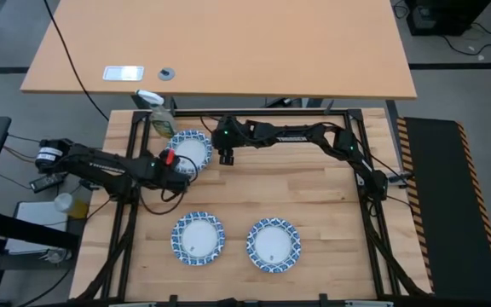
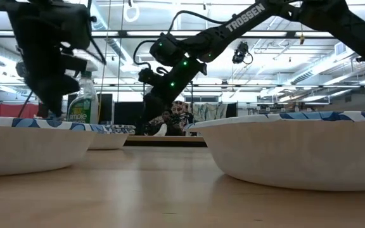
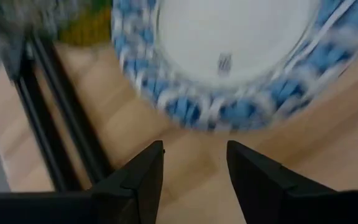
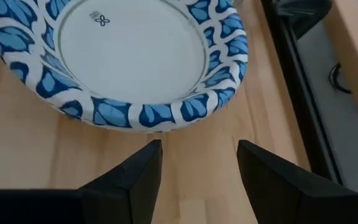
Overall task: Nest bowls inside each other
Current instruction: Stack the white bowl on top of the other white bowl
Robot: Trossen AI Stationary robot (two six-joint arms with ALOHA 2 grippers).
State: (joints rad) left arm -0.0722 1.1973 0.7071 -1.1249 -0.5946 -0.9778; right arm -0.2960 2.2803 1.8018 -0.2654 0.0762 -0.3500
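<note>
Three bowls with white centres and blue-patterned rims rest on the wooden table. One bowl (image 1: 193, 150) is at the far left, and two sit near the front edge, one on the left (image 1: 198, 236) and one on the right (image 1: 273, 245). My left gripper (image 1: 180, 167) hovers open just off the far bowl's (image 3: 229, 56) left near rim. My right gripper (image 1: 227, 157) hovers open beside the right rim of the same bowl (image 4: 117, 56). Neither gripper has anything between its fingers.
A green spray bottle (image 1: 158, 113) stands at the table's far left corner, close behind the far bowl. Black frame rails (image 1: 361, 153) run round the table top. Bare wood lies between the far bowl and the two near bowls.
</note>
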